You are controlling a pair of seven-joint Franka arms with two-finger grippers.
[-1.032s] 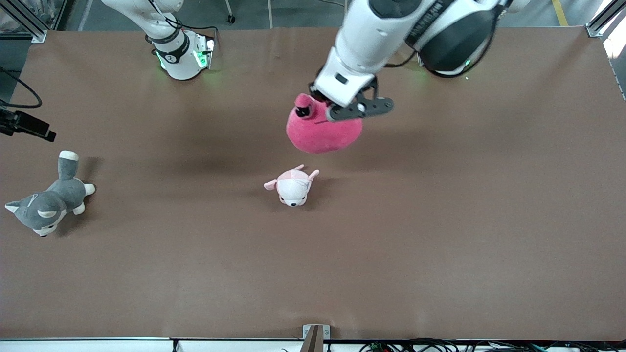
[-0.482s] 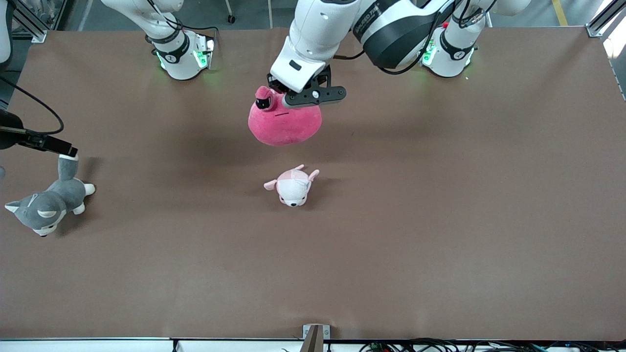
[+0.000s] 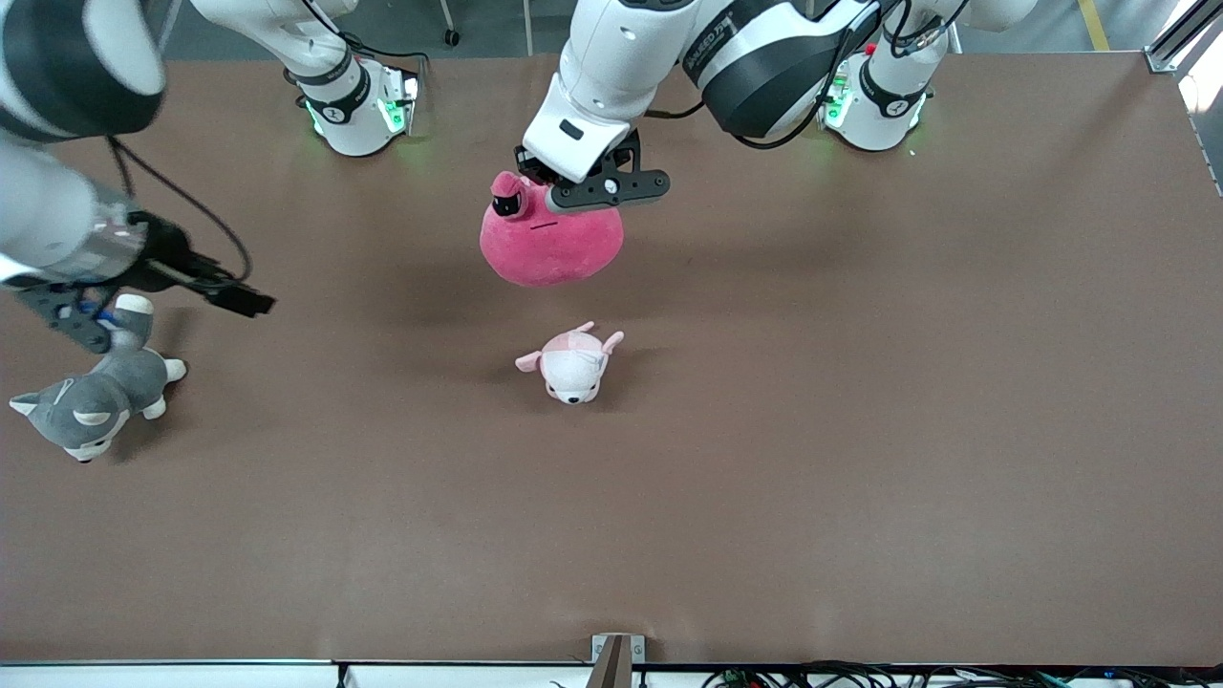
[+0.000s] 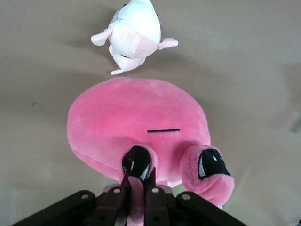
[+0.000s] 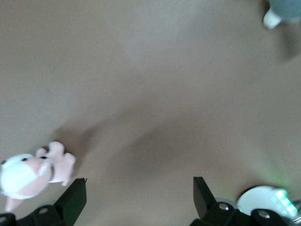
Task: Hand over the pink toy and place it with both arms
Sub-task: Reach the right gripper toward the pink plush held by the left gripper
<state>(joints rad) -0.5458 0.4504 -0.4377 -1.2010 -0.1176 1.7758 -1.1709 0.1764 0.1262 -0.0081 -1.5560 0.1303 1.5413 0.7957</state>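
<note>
While left gripper (image 3: 573,191) jaws clamp pink toy (image 3: 551,245) aloft, right gripper (image 5: 138,197) jaws spread.

I am counting three plush toys over the brown table (image 3: 860,430), namely one pink toy (image 3: 551,247), one pale pink-and-white puppy (image 3: 571,364) and one grey-and-white husky (image 3: 88,401) sitting by the right arm's edge, and I am seeing two white arms, each carrying one black gripper.
</note>
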